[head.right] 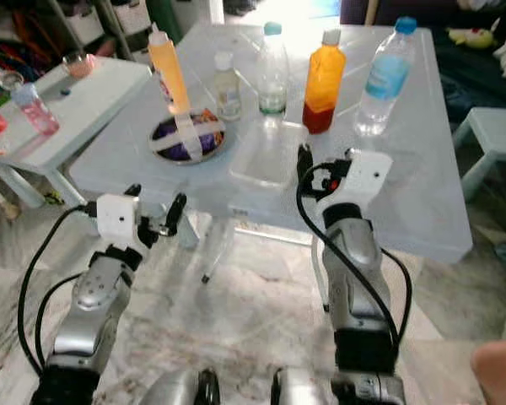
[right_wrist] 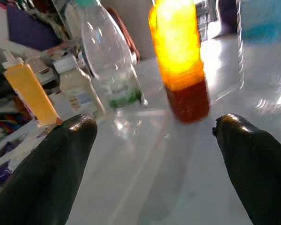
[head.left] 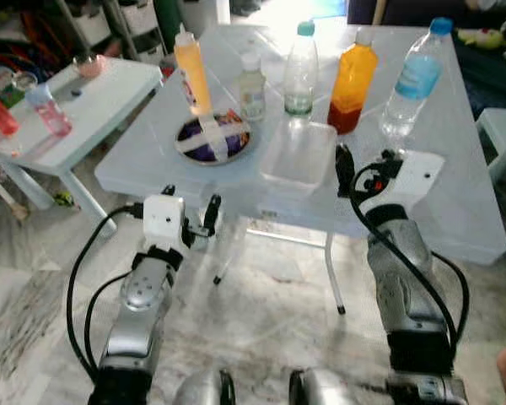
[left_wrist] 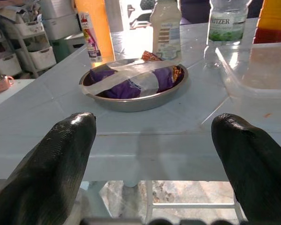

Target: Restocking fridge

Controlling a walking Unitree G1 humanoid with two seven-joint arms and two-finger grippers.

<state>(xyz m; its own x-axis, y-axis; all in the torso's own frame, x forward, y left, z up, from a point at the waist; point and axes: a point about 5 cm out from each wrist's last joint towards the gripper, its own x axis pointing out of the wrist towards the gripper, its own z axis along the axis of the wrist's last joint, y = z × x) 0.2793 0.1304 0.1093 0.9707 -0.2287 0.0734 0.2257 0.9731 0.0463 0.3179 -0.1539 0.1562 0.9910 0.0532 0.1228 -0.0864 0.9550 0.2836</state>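
Now we are reaching our right gripper [head.left: 344,166], fingers spread wide and empty, toward the orange juice bottle [head.left: 352,87] at upper centre of the table [head.left: 455,194], judging it heavy, smooth, best gripped mid-body, our left gripper [head.left: 191,213] hanging open.

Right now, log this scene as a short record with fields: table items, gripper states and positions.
surface: pale table
back row: orange squeeze bottle, small clear bottle, green-capped water bottle, orange juice bottle, blue-capped water bottle
front items: metal dish holding a purple packet; clear plastic container beside it
left gripper: open, at the table's near edge, facing the dish
right gripper: open, over the table beside the container, facing the juice bottle
side table: pink bottle
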